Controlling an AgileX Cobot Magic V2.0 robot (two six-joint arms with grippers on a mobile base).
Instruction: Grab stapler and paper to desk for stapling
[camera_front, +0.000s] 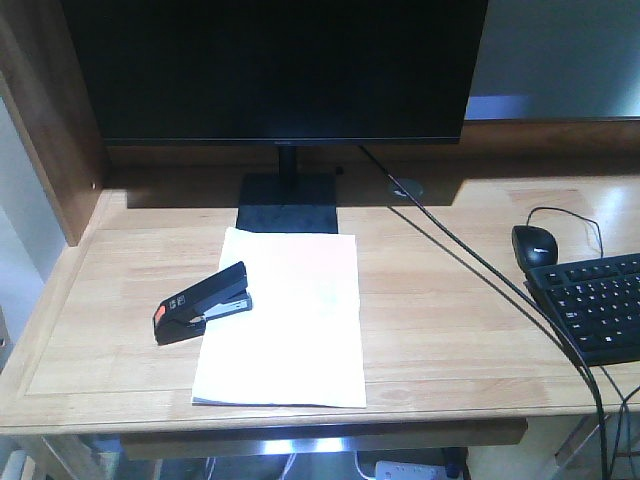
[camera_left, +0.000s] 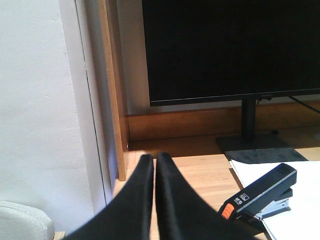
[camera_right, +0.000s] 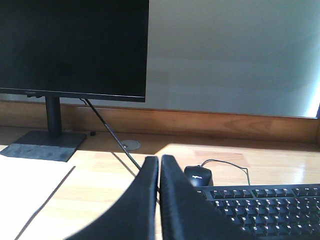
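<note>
Left gripper (camera_left: 154, 161) closed, empty, hovering just left of the stapler (camera_left: 260, 195); right gripper (camera_right: 159, 164) also closed w/ nothing held, near the mouse (camera_right: 198, 175) and keyboard (camera_right: 265, 205). Stapler looks rigid, fairly heavy: prob. best pinched across its narrow body mid-length. It lies on the left edge of the paper (camera_front: 285, 320), thin, floppy, flat on the desk (camera_front: 450, 330), hard to lift except at an edge. Open room left and front; monitor stand (camera_front: 288, 205) and cable (camera_front: 480, 270) crowd back/right.

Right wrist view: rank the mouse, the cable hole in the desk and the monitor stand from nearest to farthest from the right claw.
1. The mouse, just ahead of the right claw, slightly to its right.
2. The cable hole, farther back, left of the claw tips.
3. The monitor stand, far left, toward the back of the desk.
</note>
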